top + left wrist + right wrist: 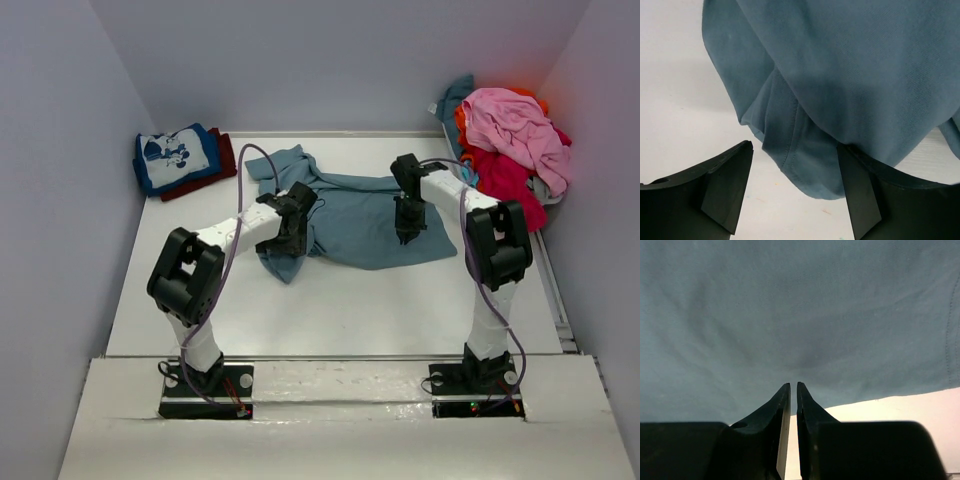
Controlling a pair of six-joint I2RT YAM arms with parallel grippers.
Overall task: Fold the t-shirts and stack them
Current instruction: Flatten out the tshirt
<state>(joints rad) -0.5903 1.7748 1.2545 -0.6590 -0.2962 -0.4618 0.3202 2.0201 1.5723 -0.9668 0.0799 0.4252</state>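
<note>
Sprawling slate-blue tee (370, 215), clothes heap (510, 140) (far right)

The left arm reaches forward and inward from its base, elbow raised; the left end effector (290, 225) tilts downward with its two fingers (725, 195) spread wide apart. The right arm rises taller, forearm folding back toward the middle, and the right end effector (405, 232) points straight down, its jaws drawn together to a thin slit.
</note>
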